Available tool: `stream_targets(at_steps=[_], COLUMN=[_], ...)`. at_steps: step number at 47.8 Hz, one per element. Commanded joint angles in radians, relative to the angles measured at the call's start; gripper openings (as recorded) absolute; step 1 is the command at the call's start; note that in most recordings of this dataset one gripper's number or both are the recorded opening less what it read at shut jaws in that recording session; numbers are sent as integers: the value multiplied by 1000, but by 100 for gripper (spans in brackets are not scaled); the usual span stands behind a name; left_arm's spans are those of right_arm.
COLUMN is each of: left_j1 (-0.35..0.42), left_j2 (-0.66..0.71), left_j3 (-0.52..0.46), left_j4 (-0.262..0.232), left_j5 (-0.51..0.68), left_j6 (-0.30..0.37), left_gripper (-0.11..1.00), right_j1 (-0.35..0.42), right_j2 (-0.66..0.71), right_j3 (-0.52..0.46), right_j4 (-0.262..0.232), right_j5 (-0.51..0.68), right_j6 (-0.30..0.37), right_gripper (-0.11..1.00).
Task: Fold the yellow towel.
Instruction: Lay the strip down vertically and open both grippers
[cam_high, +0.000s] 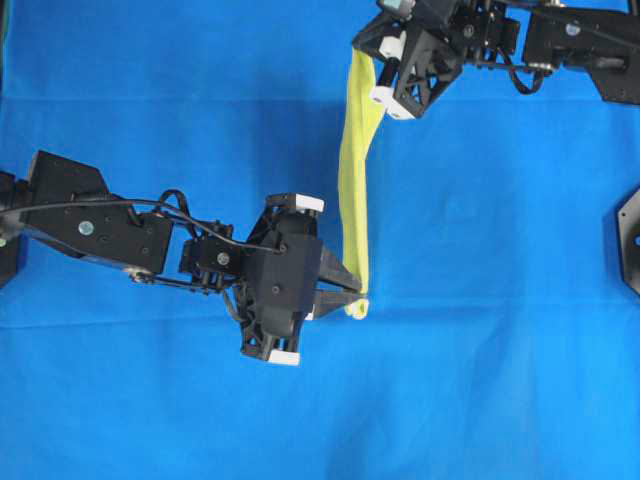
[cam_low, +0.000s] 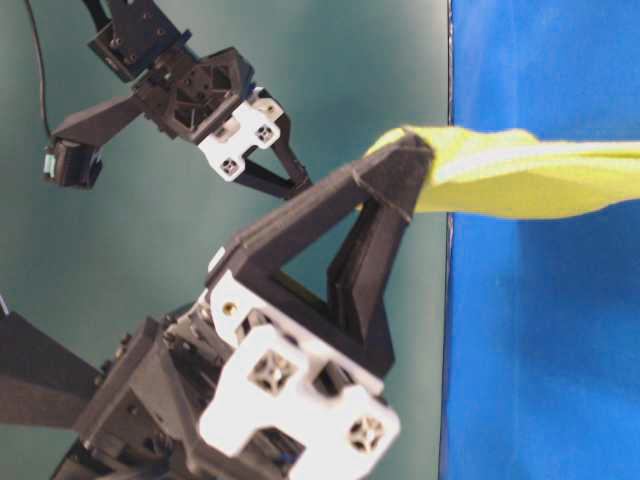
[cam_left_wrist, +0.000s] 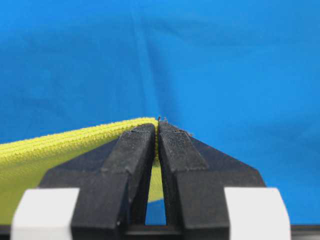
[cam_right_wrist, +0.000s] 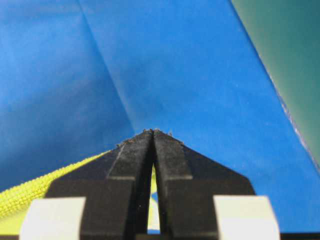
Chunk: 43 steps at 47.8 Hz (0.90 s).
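Both arms (cam_high: 90, 215) are built of matte black plastic housings studded with silver screws. White blocks (cam_high: 308, 203) are set behind the tapered black fingers (cam_left_wrist: 135, 155), and thin black cables (cam_high: 185, 205) are looped further back along the wrist.

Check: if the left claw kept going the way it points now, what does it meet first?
Likely nothing but the blue cloth. The left claw, shut on the yellow towel, points right in the overhead view, where only bare cloth shows; depth is unclear.

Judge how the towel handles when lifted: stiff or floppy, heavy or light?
Likely floppy: the towel hangs as a narrow band between both jaws. Probably light, since pinches at the very tips hold it. Its fuzzy weave probably resists slipping.
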<state>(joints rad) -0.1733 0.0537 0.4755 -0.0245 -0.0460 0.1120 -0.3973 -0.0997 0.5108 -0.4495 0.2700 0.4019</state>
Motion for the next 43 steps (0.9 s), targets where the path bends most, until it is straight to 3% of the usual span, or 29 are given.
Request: stream_targets(at_steps=[1, 11, 26, 35, 43], left_j1=[-25, -25, 0, 0, 0], left_j2=[5, 107, 276, 295, 261], left_j3=[-49, -189, -399, -390, -291], left_j4=[0, 0, 0, 0, 0], left_j5=[-38, -74, -75, -75, -77], left_j6=[8, 117, 118, 86, 44], left_gripper=[4, 4, 4, 4, 4], right_j1=[-48, -91, -124, -124, -115], right_j2=[-55, -178, -344, -281, -117], right_j3=[18, 150, 288, 284, 229], right_j4=[-8, -8, -8, -8, -8], right_j5=[-5, -6, 2, -32, -147], right_j6=[-2, 8, -2, -5, -3], right_gripper=[0, 0, 0, 0, 0])
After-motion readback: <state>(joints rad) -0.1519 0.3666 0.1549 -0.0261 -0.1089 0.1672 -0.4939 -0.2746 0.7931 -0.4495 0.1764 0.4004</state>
